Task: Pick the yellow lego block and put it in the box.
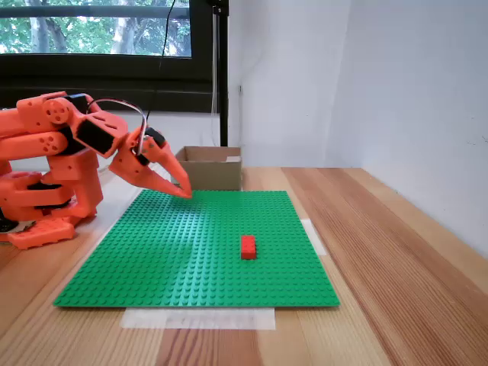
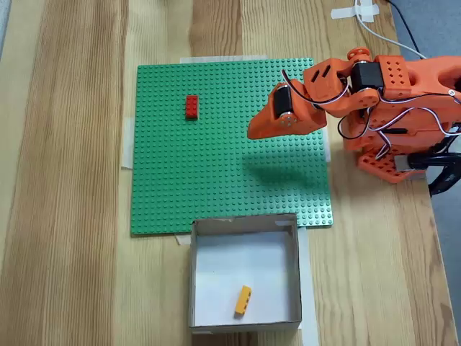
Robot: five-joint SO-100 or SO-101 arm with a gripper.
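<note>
Item 1. Red rectangular plastic brick (image 2: 191, 107): seated on the studs of the landmark, the green studded plastic baseplate (image 2: 216, 166), in the left half of the plate's far strip as the top-down fixed view shows it. It is well apart from every other item and is judged not to belong to the task.

Item 2. Green studded plastic baseplate: laid flat on the pale wooden plank table (image 2: 65, 180) and held there by strips of pale tape (image 1: 198, 318) at its edges, presumably so that it cannot slide during work.

Item 3. Low brown cardboard box with plain sides (image 2: 191, 274): set against the baseplate's near edge in the top-down fixed view, open side up, within the arm's reach.

Item 4. Small yellow-orange rectangular plastic brick (image 2: 243, 300): found lying on the floor of the box, tilted slightly, touching no wall. The placing is judged done.

Item 5. Orange two-finger claw (image 2: 253, 131) of the orange plastic arm (image 2: 389, 101): held above the baseplate's right part, clear of the studs and of the box. Its fingers appear brought together with nothing held, seen also in the low fixed view (image 1: 183, 190). The posture is judged one of withdrawal after release.
</note>
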